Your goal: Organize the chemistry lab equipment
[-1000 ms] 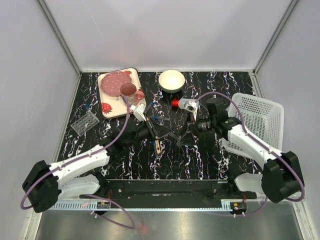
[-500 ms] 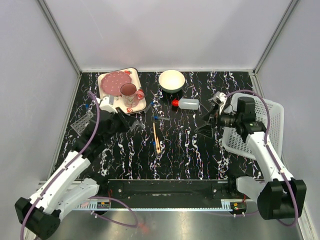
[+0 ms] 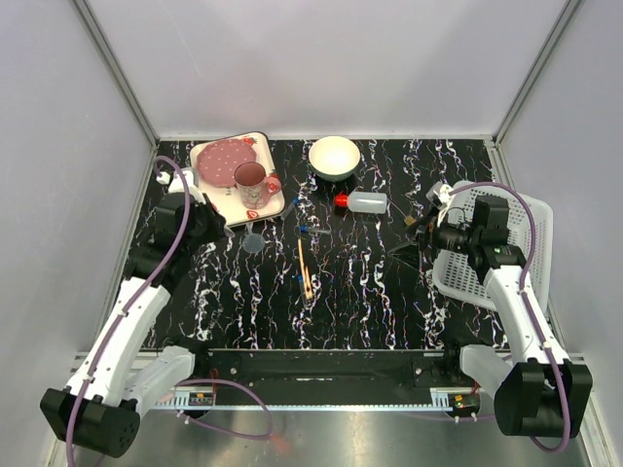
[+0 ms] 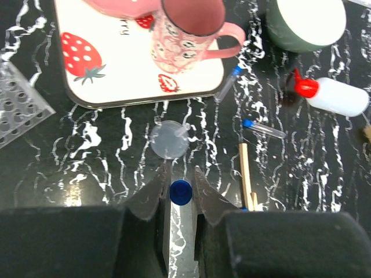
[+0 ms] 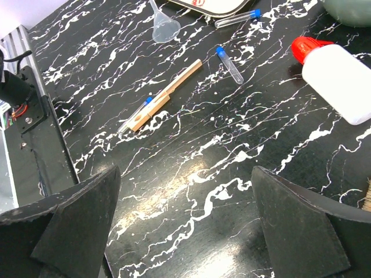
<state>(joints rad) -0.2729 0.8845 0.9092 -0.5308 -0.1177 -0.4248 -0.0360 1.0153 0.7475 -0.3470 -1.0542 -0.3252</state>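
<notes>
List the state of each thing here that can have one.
Left gripper, shut on a blue-capped tube
Right gripper, open, empty
Red-capped bottle, capped, lying on its side
Loose tubes, capped, lying flat
Pink mug, upright on the tray
White bowl, upright, empty
Grid rack, visible holes empty

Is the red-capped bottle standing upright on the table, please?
No, the red-capped bottle lies on its side on the table, just in front of the white bowl.
</notes>
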